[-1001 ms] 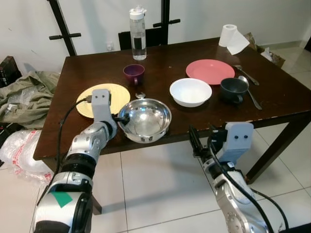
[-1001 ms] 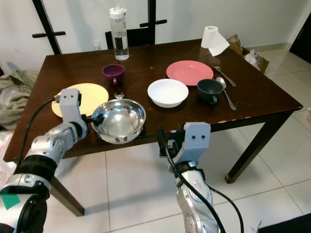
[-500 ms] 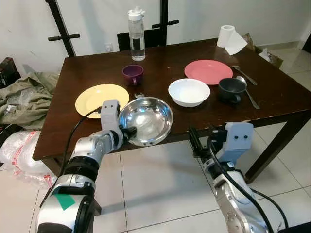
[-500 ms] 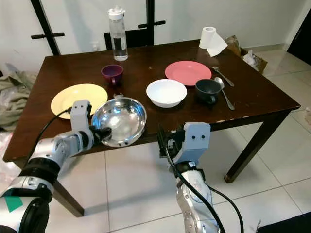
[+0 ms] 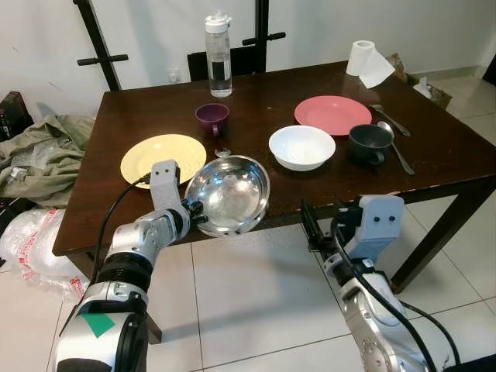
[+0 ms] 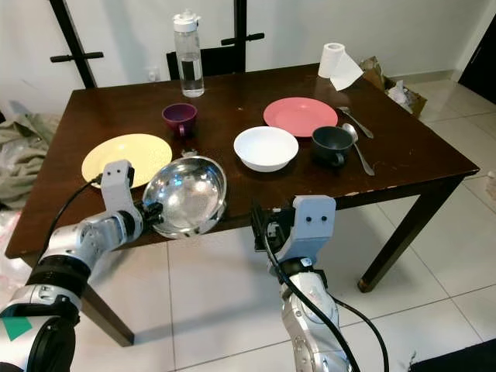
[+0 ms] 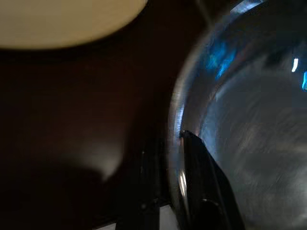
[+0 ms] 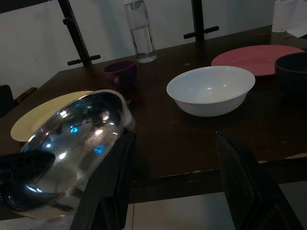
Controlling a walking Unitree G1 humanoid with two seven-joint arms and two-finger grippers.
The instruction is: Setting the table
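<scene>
A shiny steel bowl (image 5: 227,194) hangs tilted over the table's front edge, its opening turned toward me. My left gripper (image 5: 195,211) is shut on its near-left rim; in the left wrist view the black fingers (image 7: 201,163) pinch that rim, one inside and one outside. The yellow plate (image 5: 163,153) lies just behind the gripper on the dark wooden table (image 5: 434,167). A purple cup (image 5: 211,118), white bowl (image 5: 302,146), pink plate (image 5: 333,115) and dark mug (image 5: 370,143) stand farther back. My right gripper (image 5: 314,225) hovers open and empty below the front edge.
A spoon (image 5: 395,147) and fork (image 5: 391,118) lie right of the mug. A water bottle (image 5: 219,54) and paper roll (image 5: 364,60) stand at the back. Crumpled cloth (image 5: 43,155) and a plastic bag (image 5: 23,248) lie on the floor at left.
The left gripper drew the steel bowl toward the front edge and tipped it up. The right arm has stayed still.
</scene>
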